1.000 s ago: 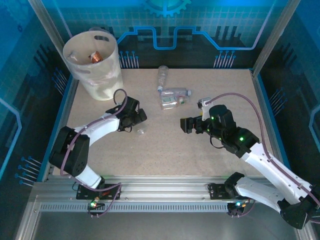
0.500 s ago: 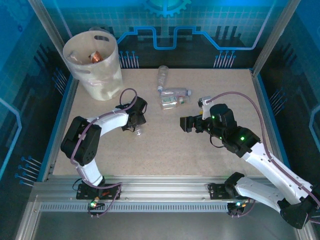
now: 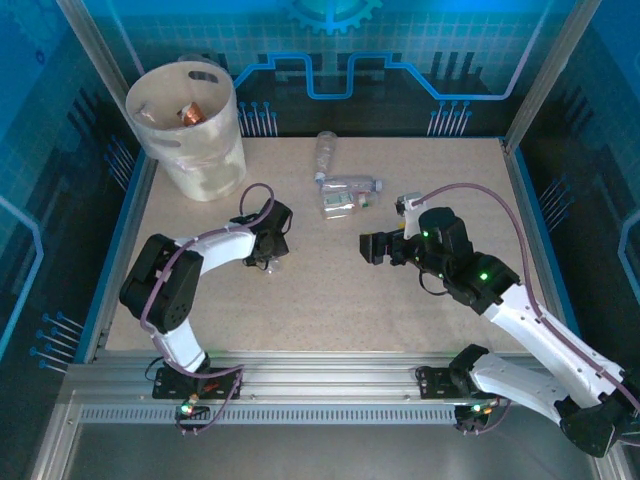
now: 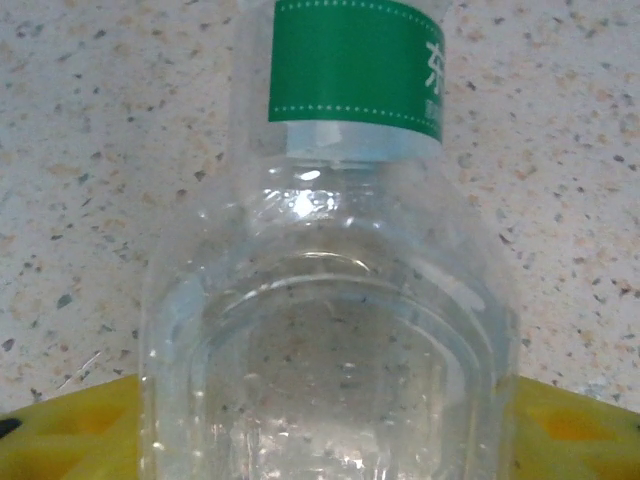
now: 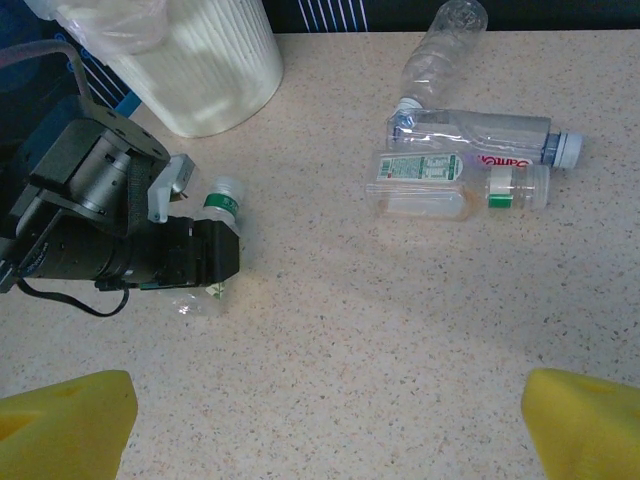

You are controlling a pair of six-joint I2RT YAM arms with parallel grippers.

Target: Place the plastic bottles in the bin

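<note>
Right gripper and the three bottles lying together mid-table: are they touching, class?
Apart. The top external view shows bare table between the open right gripper and the three bottles; the right wrist view shows the same gap.

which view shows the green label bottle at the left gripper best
Left wrist: the green-label bottle is close up, label sharp. Right wrist shows its cap and label, small, at the left gripper. Top external barely shows it.
</note>
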